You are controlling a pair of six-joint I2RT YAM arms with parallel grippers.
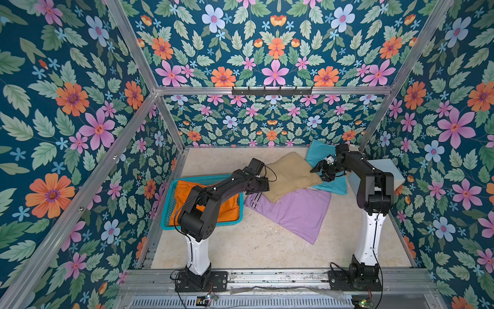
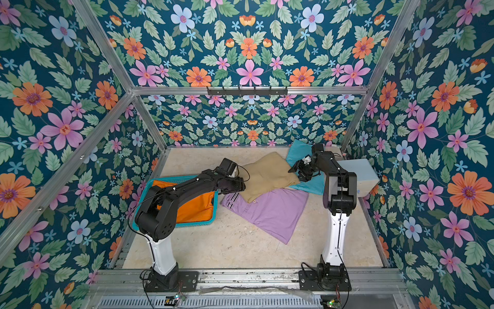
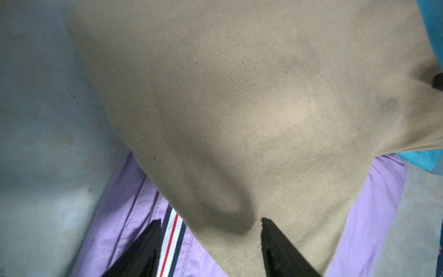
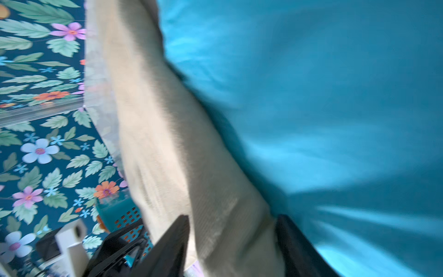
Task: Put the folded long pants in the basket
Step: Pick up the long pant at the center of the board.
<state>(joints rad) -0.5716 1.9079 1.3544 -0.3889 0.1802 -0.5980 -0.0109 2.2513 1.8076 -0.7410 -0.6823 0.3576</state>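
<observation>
Tan pants lie between our left pincer, gaping empty at one edge, and right pincer, straddling the opposite corner, grip uncertain.

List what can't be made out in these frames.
- Right gripper: the right wrist view is motion-blurred; tan pants sit between its jaws, grip unclear.
- Left gripper: open over the tan pants in the left wrist view, contact unclear; its own wrist hides it in both top views.
- Orange pants: left arm crosses them in the basket, top views.
- Turquoise pants: partly under the tan pants and right arm.
</observation>
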